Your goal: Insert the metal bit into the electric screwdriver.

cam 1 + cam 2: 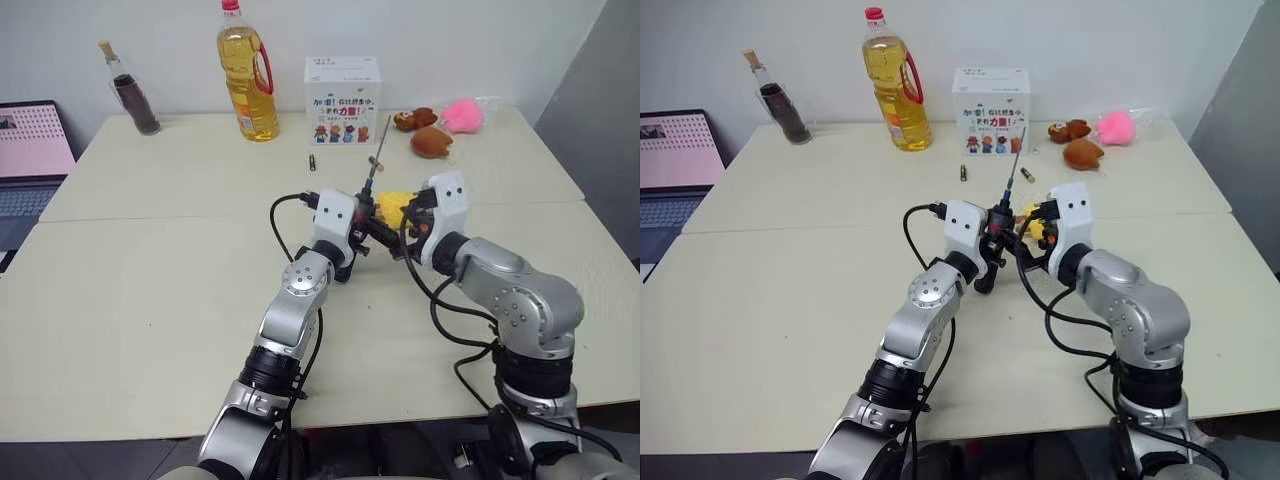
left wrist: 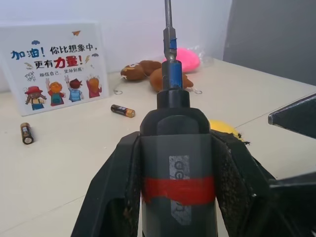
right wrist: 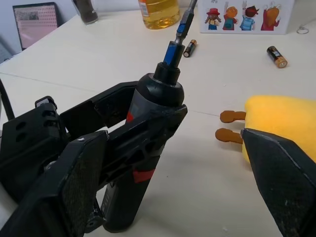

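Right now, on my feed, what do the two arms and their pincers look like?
Both arms are silver-grey metal with rounded joint housings and black bands near the base. Each wrist carries a white boxy block; the right one shows two small dark dots. Loose black cables loop from each wrist along the forearm. The left pincer and right pincer each have two flat black fingers with rough, textured pads.

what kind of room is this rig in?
Probably an office or lab corner used for robot trials, not a workshop: plain pale tables against a white wall, an open laptop at the edge, and staged props such as an oil bottle and plush toys.
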`<state>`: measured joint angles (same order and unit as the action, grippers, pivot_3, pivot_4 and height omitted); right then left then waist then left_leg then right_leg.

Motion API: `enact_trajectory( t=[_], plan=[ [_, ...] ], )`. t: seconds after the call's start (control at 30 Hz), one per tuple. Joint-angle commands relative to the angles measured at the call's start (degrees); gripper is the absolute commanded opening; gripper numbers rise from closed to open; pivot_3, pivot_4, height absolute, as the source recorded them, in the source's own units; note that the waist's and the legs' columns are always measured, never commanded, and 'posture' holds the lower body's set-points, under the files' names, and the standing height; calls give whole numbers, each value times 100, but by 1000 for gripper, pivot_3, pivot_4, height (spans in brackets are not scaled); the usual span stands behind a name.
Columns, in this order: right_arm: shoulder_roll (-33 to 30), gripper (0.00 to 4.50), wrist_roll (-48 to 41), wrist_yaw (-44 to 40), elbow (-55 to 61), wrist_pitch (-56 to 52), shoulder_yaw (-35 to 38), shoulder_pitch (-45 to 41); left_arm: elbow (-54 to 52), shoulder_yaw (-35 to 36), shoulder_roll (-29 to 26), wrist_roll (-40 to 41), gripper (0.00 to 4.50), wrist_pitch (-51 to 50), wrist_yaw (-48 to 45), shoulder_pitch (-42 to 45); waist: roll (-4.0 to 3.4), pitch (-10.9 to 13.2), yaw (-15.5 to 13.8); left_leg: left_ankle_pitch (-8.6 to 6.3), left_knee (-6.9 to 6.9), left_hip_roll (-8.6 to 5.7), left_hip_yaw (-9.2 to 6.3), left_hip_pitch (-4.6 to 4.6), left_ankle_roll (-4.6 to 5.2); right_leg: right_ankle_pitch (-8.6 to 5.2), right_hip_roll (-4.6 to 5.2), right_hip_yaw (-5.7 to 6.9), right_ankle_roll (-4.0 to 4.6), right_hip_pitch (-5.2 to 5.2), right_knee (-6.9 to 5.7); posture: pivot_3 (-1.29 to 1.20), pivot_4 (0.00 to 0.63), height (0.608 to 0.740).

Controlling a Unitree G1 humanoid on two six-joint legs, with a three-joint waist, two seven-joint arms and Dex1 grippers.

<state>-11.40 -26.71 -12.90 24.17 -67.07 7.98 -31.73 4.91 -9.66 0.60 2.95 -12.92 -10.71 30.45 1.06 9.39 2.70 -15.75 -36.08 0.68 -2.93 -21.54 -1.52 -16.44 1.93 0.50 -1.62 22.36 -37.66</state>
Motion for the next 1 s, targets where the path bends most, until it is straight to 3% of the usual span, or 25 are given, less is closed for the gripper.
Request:
enact_trajectory(
  t=[0.03,0.13,0.23,0.47,0.8,0.9,1.0],
  plan=[
    [-157,4437,-597,-218,-86,108,1100,-143,-480,581,-435,356,1630,173,-358,330,-6,23,-33,10,-2,1,-2,-21,-17,1,1,0,1,20,-6,0,150,740],
    [-464,4437,-862,-523,-49,232,1313,-134,-438,799,-772,613,1630,67,-719,536,-11,40,-84,35,-4,-10,8,-87,-57,3,8,2,2,94,-33,0,150,740],
    [-768,4437,-1022,-851,13,500,1386,-29,-346,975,-1128,804,1630,-7,-1140,739,-12,47,-123,46,-11,-10,6,-122,-76,3,11,17,3,105,-20,0,150,740],
    [-1469,4437,-1048,-1733,311,1405,859,338,-131,997,-1957,1090,1630,-180,-2276,1061,-6,53,-170,47,-14,-14,18,-133,-79,4,28,23,1,107,-5,0,150,740],
    [-2432,4437,-1015,-2883,854,2615,531,1067,463,431,-4262,947,1630,-517,-5187,1811,8,118,-118,42,-54,-18,5,-133,-71,4,1,30,3,107,-39,0,150,740],
    [-2535,4437,-1013,-2970,899,2780,496,1259,850,80,-4701,701,1630,-247,-5930,1993,8,120,-117,40,-65,-19,7,-135,-67,4,2,31,3,106,-43,0,150,740],
    [-2530,4437,-1050,-2942,964,2847,452,1363,1292,-201,-4801,372,1630,105,-6247,2095,8,121,-119,34,-81,-19,8,-136,-56,6,3,32,5,103,-49,0,150,740]
  ],
)
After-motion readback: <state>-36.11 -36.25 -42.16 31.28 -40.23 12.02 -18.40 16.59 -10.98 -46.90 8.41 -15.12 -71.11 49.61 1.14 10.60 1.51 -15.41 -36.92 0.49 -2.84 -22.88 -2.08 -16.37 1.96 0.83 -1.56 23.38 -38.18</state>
